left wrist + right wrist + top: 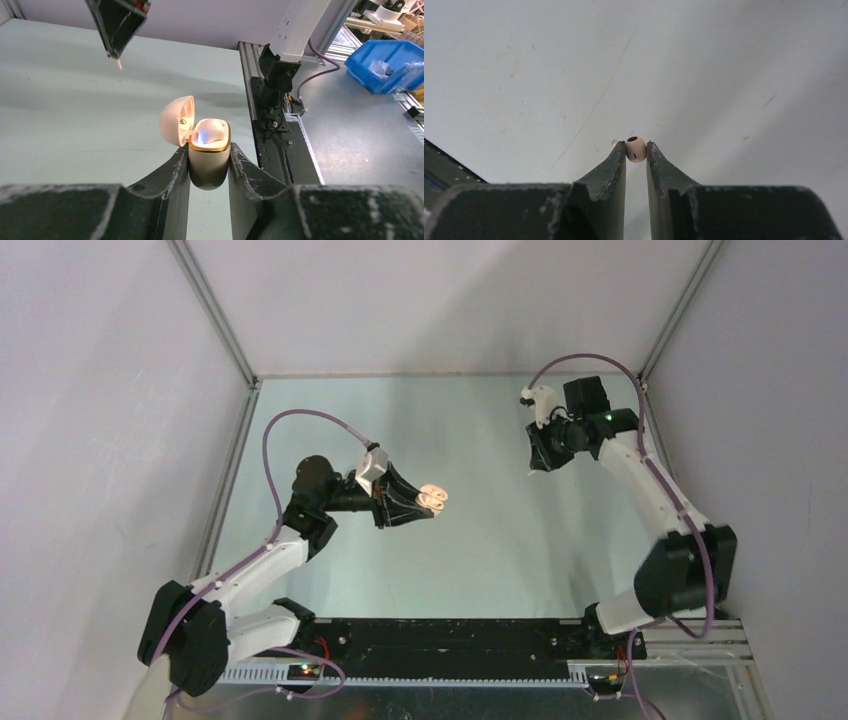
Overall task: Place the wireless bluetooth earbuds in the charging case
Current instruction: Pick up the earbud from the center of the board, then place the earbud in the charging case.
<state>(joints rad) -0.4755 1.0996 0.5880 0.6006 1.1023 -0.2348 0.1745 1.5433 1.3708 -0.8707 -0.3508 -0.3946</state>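
My left gripper (209, 165) is shut on an off-white charging case (209, 150) with a gold rim and holds it above the table, lid (176, 120) swung open to the left. One off-white earbud (214, 131) sits in the case, lit by a blue glow. The case also shows in the top view (434, 499). My right gripper (636, 151) is shut on a second off-white earbud (636, 149), pinched at the fingertips above the table. In the top view the right gripper (537, 467) is off to the right of the case. No black earbuds are in view.
Grey enclosure walls and aluminium frame posts (215, 310) bound the pale green table (480, 560). A black rail (450, 635) runs along the near edge. A blue bin (390, 57) sits beyond the table in the left wrist view.
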